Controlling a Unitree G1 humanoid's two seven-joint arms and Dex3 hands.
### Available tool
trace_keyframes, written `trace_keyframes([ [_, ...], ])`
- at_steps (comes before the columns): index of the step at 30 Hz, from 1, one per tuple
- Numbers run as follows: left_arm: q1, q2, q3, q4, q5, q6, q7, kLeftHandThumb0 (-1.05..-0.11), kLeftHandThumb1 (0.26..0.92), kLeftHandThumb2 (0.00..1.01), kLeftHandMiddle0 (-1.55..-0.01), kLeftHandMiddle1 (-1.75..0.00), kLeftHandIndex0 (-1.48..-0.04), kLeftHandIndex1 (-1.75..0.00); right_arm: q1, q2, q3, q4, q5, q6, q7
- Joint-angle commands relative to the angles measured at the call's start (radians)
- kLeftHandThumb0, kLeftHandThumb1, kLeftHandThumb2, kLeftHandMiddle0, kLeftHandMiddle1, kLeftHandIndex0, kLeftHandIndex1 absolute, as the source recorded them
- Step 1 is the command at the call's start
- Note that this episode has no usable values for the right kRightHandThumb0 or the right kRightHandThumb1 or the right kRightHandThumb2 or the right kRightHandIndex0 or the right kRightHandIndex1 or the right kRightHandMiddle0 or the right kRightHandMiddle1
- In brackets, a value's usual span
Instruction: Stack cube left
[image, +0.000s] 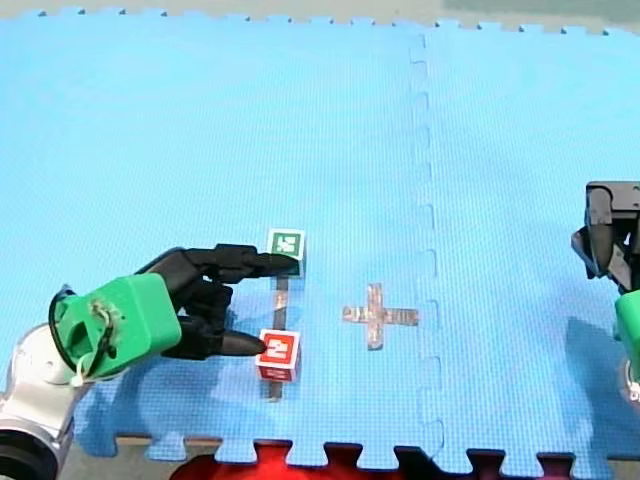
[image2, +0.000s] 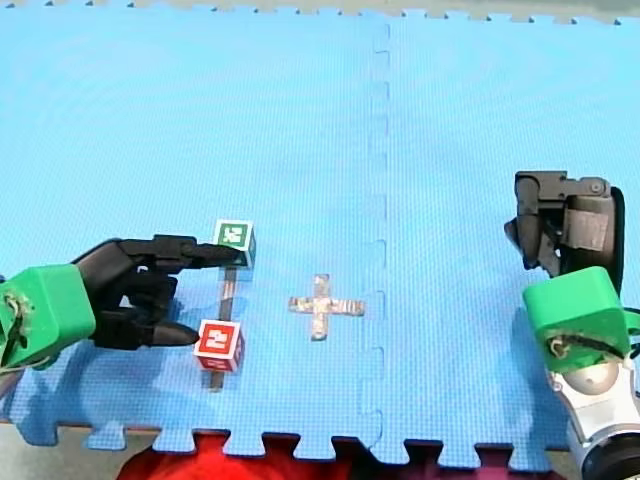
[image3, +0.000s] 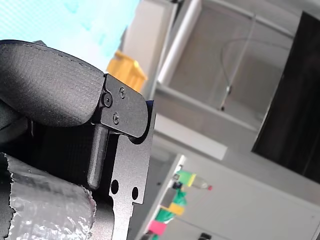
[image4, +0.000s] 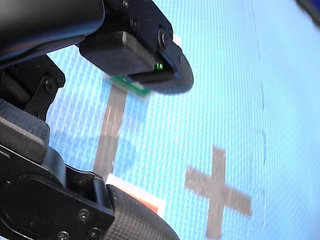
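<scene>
Lower left, we noted the left hand (image: 200, 300), fingers apart, one tip at the small green cube (image: 287, 243), another at the small red cube (image: 278, 353) below it, right hand (image2: 555, 225) at right edge; closing unevenly, we judged, could skid either cube away.

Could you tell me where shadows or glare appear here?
First head view: the left hand, at the green cube and red cube, shadows the mat; so does the right hand, far right; the tape cross glints. Second wrist view: shadow beside the tape strip.
</scene>
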Motion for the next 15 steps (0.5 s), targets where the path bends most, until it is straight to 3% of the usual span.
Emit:
trace_keyframes([
  [1,-0.011,0.013,-0.005,0.0,-0.003,0.01,-0.023,-0.919,0.771,0.0,-0.85,-1.75,-0.68,-0.06,-0.006,-0.005,-0.002,0.004,0.0,-0.005,-0.007],
  [8,-0.039,0.029,-0.021,-0.001,-0.011,0.049,-0.127,-0.868,0.72,0.0,-0.87,-1.75,-0.73,-0.05,-0.009,-0.009,0.003,0.007,-0.016,-0.014,-0.026],
  [15,-0.04,0.031,-0.034,-0.021,-0.006,0.076,-0.139,-0.835,0.698,0.0,-0.84,-1.75,-0.73,-0.03,-0.015,-0.013,0.004,0.015,-0.021,-0.023,-0.033],
])
